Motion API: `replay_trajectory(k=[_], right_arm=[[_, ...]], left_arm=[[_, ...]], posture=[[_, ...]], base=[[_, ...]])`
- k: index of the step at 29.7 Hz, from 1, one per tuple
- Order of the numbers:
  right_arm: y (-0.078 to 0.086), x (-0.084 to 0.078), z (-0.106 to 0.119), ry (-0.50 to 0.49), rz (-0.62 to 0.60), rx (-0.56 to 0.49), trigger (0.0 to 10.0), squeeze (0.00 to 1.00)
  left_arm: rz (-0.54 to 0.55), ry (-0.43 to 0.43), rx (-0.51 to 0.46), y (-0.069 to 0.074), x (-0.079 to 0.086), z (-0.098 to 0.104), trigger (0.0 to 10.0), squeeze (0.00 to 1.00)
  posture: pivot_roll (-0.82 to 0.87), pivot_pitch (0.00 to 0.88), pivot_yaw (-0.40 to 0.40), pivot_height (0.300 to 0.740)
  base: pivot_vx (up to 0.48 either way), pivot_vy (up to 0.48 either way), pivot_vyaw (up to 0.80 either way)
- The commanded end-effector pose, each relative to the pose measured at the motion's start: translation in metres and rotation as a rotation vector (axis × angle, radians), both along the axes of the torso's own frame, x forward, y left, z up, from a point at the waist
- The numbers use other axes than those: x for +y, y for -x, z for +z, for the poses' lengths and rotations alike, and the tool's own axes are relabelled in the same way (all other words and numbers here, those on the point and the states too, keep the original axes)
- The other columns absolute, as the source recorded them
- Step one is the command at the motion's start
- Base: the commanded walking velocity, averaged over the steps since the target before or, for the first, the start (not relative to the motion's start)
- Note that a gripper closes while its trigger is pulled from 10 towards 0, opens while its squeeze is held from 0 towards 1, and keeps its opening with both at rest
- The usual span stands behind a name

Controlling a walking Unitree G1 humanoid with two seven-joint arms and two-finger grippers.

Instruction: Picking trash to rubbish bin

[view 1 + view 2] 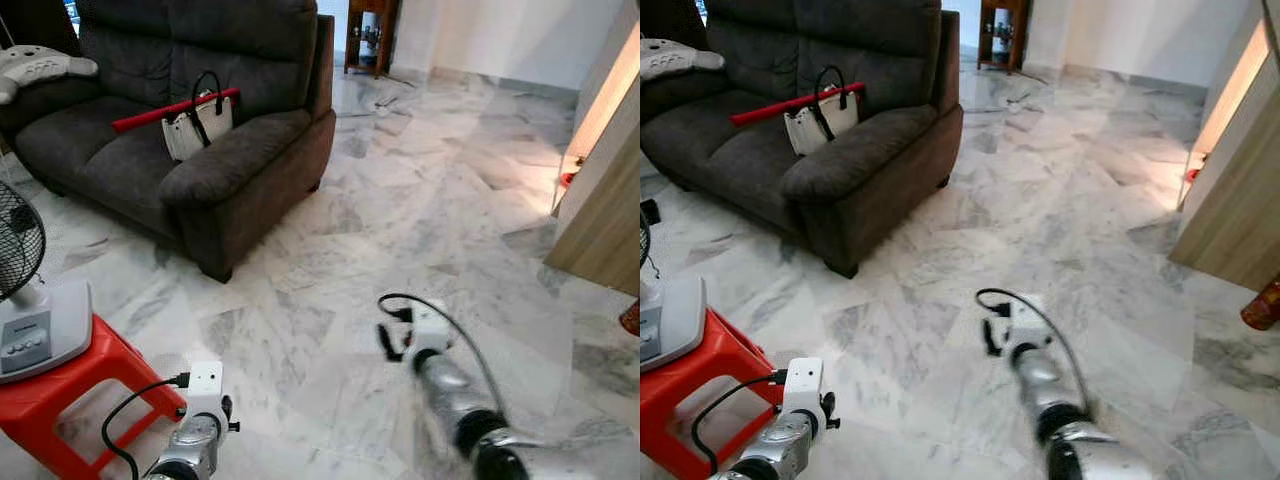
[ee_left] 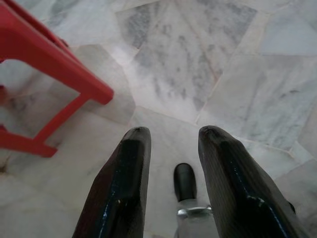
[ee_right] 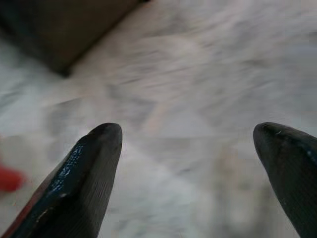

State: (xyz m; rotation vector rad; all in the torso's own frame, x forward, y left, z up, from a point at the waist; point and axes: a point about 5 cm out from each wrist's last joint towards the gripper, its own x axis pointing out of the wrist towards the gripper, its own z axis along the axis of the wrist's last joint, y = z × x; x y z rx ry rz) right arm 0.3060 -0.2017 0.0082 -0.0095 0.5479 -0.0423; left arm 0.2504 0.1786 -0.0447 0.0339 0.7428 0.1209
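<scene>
- Two grippers were out over the marble floor (image 1: 330, 360) nearest the robot, and neither one carried anything.
- Left gripper (image 2: 171, 136) hung low at the near left, just beside a red stool (image 1: 55, 385); its fingers stood slightly apart with floor and a black-tipped metal object showing between them.
- Right gripper (image 3: 185, 134) was held further forward at the near right, blurred, its fingers spread wide over bare floor.
- On the stool sat the white base of a fan (image 1: 35, 325), at the left edge.
- Further off on the left stood a dark grey sofa (image 1: 200, 170) with a white handbag (image 1: 197, 125) and a long red stick (image 1: 170, 110) on its seat.
- Far beyond it, a small wooden cabinet (image 1: 370, 35) stood against the wall, and something small lay on the floor near it, too tiny to identify.
- No trash and no rubbish bin could be made out with any certainty, so where the task's things lay could not be told.
- Judging by that, the task looked barely begun: the trash remained to be found, picked up, carried and dropped in the bin.
</scene>
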Motion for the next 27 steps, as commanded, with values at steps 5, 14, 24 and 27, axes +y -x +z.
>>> replay_trajectory(k=[5,14,24,27], right_arm=[[0.057,-0.029,-0.044,-0.018,-0.119,0.186,10.0,0.00],[0.098,-0.023,-0.072,-0.127,-0.245,0.285,10.0,0.00],[0.104,-0.021,-0.077,-0.146,-0.274,0.299,10.0,0.00],[0.108,-0.020,-0.079,-0.168,-0.298,0.301,10.0,0.00]], left_arm=[[-0.009,-0.003,0.027,0.008,-0.002,-0.006,10.0,0.00],[0.011,0.002,0.057,0.021,0.000,-0.014,10.0,0.00],[0.041,-0.009,0.071,0.026,0.006,-0.017,10.0,0.00],[0.042,-0.014,0.085,0.029,0.008,-0.018,10.0,0.00]], posture=[[-0.12,0.000,-0.021,0.740],[-0.10,0.000,-0.024,0.740],[-0.08,0.000,-0.034,0.740],[-0.09,0.000,-0.028,0.740]], base=[[0.000,0.000,0.00],[0.000,0.000,0.00],[0.000,0.000,0.14],[0.000,0.000,0.80]])
